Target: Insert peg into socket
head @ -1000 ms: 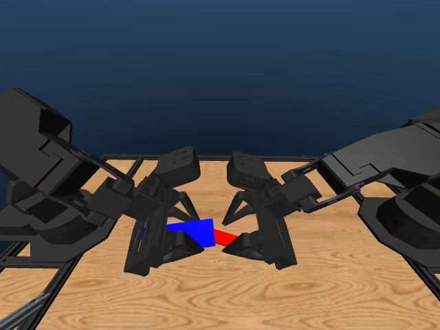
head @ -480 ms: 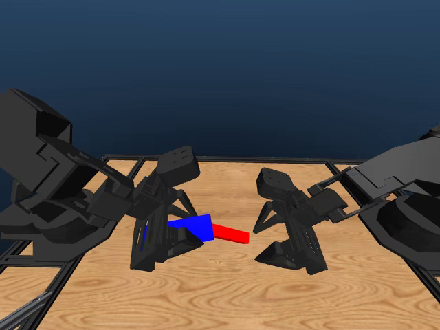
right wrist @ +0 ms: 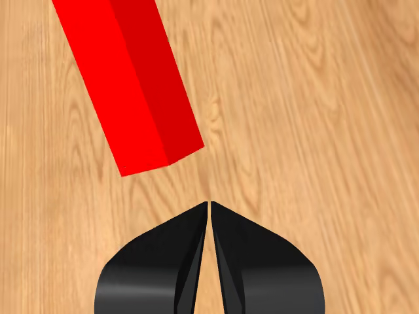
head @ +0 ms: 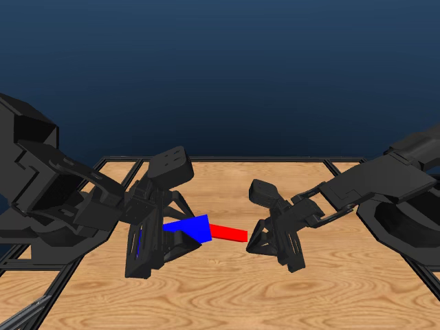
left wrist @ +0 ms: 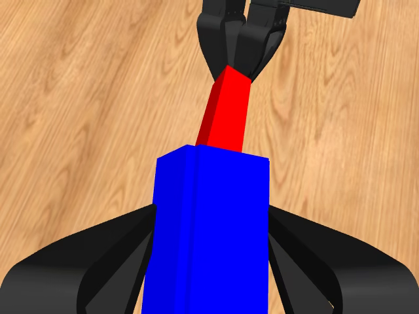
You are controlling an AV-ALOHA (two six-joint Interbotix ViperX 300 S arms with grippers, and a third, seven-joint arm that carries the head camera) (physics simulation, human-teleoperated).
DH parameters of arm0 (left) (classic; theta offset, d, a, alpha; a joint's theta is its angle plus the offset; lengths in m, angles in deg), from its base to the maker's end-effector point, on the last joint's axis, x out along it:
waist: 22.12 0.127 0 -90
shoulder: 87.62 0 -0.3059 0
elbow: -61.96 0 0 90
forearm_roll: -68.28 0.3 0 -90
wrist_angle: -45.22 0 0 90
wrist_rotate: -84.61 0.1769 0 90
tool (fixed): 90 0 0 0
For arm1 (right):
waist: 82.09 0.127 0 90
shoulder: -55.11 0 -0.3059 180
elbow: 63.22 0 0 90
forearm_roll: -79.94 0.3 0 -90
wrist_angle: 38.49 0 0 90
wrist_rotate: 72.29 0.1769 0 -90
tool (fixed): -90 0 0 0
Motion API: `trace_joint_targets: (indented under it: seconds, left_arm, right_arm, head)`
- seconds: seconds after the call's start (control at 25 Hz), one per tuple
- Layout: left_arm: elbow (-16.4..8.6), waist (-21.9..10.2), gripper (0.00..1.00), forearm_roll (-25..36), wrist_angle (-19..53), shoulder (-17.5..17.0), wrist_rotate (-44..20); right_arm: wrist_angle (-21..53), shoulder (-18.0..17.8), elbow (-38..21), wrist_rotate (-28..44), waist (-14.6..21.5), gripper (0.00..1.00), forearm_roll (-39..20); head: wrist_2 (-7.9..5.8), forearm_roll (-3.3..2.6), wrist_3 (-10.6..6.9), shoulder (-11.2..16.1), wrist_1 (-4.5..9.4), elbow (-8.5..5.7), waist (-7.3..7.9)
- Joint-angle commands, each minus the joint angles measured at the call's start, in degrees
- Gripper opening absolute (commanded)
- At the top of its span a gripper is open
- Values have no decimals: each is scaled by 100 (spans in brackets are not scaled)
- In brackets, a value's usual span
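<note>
Left gripper (head: 180, 237) clamping socket (head: 189, 228); peg (head: 228, 233) sticking out of it; right gripper (right wrist: 209, 208) pressed together, empty, just beyond peg's free end.

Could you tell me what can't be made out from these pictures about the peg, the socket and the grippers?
- How deep the peg sits: the socket hides its inner end in the head and left wrist views.
- Socket's rear end: cut off by the left wrist picture's edge, covered by the left gripper in the head view.
- Peg's far end: cut off in the right wrist view.

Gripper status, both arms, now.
Left gripper: shut on the socket, with the peg sticking out.
Right gripper: shut, holding nothing.
</note>
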Motion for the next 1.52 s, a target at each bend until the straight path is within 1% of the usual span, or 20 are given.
trace_joint_targets:
  seconds: [0.04,0.16,0.36,0.44,0.52,0.6,0.68,0.76,0.92,0.96,1.04,1.08,1.12,1.16,1.28,1.36,1.4,1.44,1.48,1.52]
  left_arm:
    - [-272,-43,0,88,34,-117,-71]
    - [-207,-61,0,112,84,7,-99]
    - [-267,-39,0,94,38,12,-104]
    - [-130,-5,0,139,-82,85,-177]
    - [-192,-52,0,87,-114,112,-130]
    - [-182,50,0,20,-116,147,-124]
    - [-290,23,0,-1,-174,83,-82]
    - [-137,89,0,-61,-189,223,-56]
    - [-352,-9,0,-97,-155,128,61]
    - [-189,57,0,-193,-173,112,77]
    - [-264,19,0,-111,-180,188,117]
    - [-402,-17,0,-161,-73,165,168]
    - [-251,25,0,-143,-150,245,161]
    - [-252,34,0,-110,-251,207,111]
    - [-271,-24,0,-215,-141,168,168]
    - [-187,-87,0,-216,-121,200,174]
    - [-259,-167,0,-218,50,174,149]
    - [-138,-68,0,-187,-127,175,53]
    - [-144,14,0,-343,-234,-42,347]
    - [-141,-33,0,-191,-84,196,109]
  right_arm:
    - [-516,94,-430,-412,8,0,83]
    - [-520,26,-696,-656,40,0,53]
    - [-305,58,-1115,-946,97,0,49]
    - [-227,65,-1290,-1010,119,0,31]
    - [-154,-13,-1369,-1068,134,0,17]
    - [-129,-77,-1522,-1099,141,0,24]
    - [-147,-210,-1708,-1158,164,0,47]
    - [-92,-353,-1890,-1200,175,0,45]
    - [-38,-750,-2231,-1290,131,0,159]
    - [-33,-833,-2344,-1301,123,0,195]
    - [23,-1099,-2587,-1344,137,0,255]
    - [27,-1211,-2729,-1381,144,0,271]
    - [53,-1325,-2848,-1377,146,0,277]
    - [151,-1426,-2949,-1430,134,0,303]
    - [183,-1470,-2937,-1462,116,0,375]
    - [209,-1391,-2769,-1451,99,0,413]
    - [225,-1335,-2690,-1443,96,0,418]
    - [217,-1280,-2573,-1419,83,0,424]
    - [225,-1212,-2456,-1392,70,0,428]
    - [202,-1125,-2278,-1357,54,0,431]
  head:
    - [28,-7,11,-89,-48,-80,-66]
    - [35,-12,28,-101,-40,-75,-94]
    - [47,-18,30,-98,-32,-76,-126]
    - [45,-20,25,-92,-29,-76,-129]
    - [44,-17,31,-92,-24,-72,-121]
    - [40,-10,61,-87,-34,-74,-96]
    - [54,2,104,-85,-47,-75,-71]
    - [65,10,130,-82,-60,-76,-54]
    - [68,17,150,-81,-75,-81,-31]
    - [70,21,156,-79,-75,-83,-20]
    - [67,23,163,-65,-94,-89,-8]
    - [68,23,158,-59,-99,-90,-6]
    - [70,23,149,-51,-99,-93,-6]
    - [74,24,142,-43,-106,-95,-1]
    - [66,33,139,-26,-108,-105,40]
    - [56,39,124,-17,-100,-107,70]
    - [58,41,113,-16,-97,-105,79]
    - [57,42,104,-16,-98,-106,84]
    - [59,44,94,-20,-91,-108,90]
    - [63,47,91,-24,-104,-109,98]
